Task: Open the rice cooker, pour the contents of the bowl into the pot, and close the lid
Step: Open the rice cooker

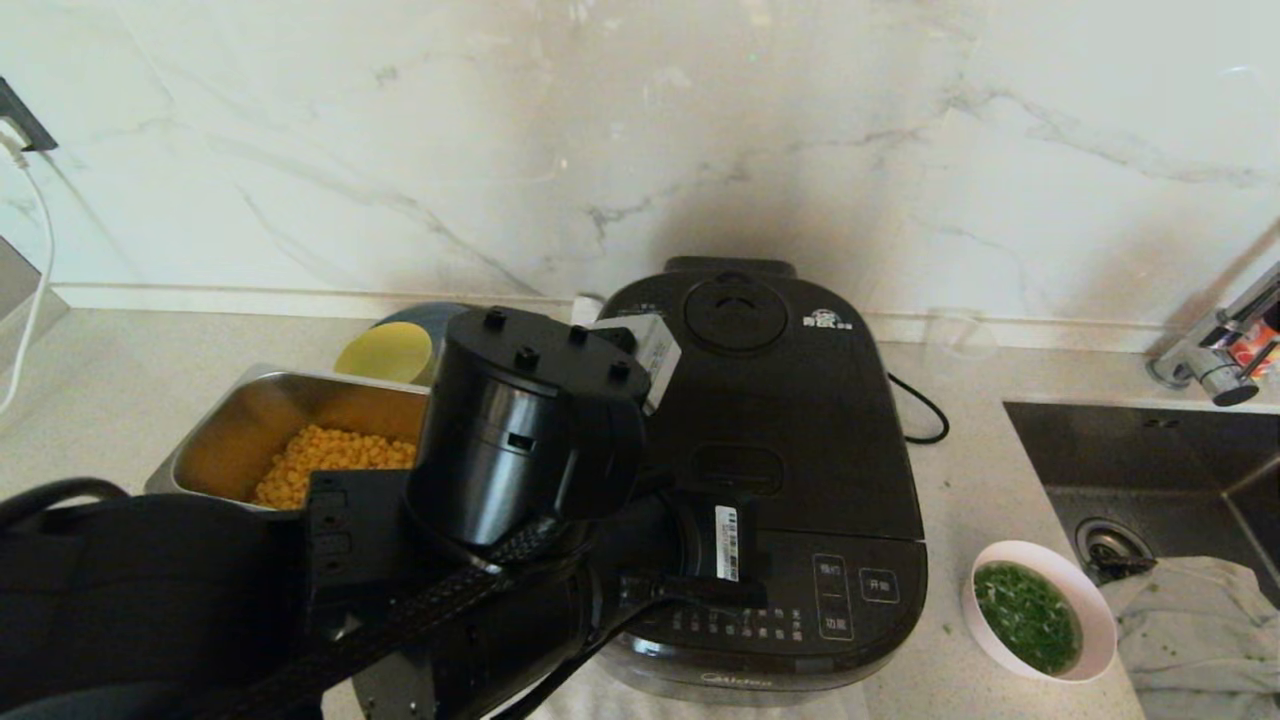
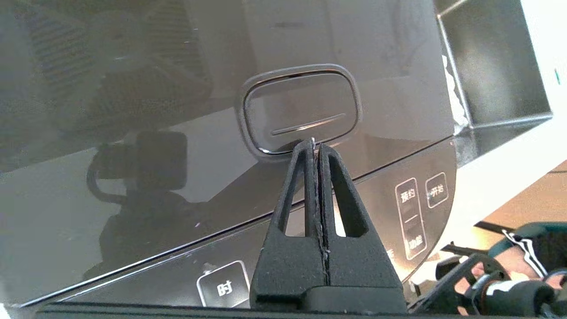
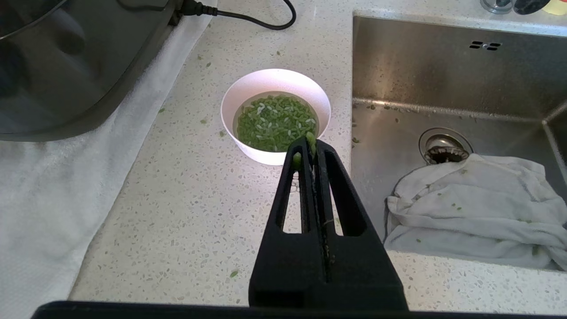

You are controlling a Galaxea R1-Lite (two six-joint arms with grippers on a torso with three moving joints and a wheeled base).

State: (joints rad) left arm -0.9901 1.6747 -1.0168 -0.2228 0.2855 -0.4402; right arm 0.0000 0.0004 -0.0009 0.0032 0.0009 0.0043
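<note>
Two grippers, both pressed together: left gripper (image 2: 315,144) points at the lid (image 1: 790,400) release button (image 2: 300,110), just beyond its tips; right gripper (image 3: 310,144) hovers nearer the bowl (image 3: 275,116).

Rectangular steel tray (image 1: 240,420) of yellow corn kernels (image 1: 330,462): just left of left claw.
Yellow round dish (image 1: 388,350): behind it.
Crumpled white cloth (image 3: 474,208) in steel sink (image 3: 447,62): beside right claw.

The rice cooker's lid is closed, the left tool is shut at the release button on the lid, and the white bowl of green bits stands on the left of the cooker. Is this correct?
One detail is wrong. The head view shows the bowl on the right of the rice cooker, beside the sink. The lid is closed, and the left tool is shut at the release button.
</note>
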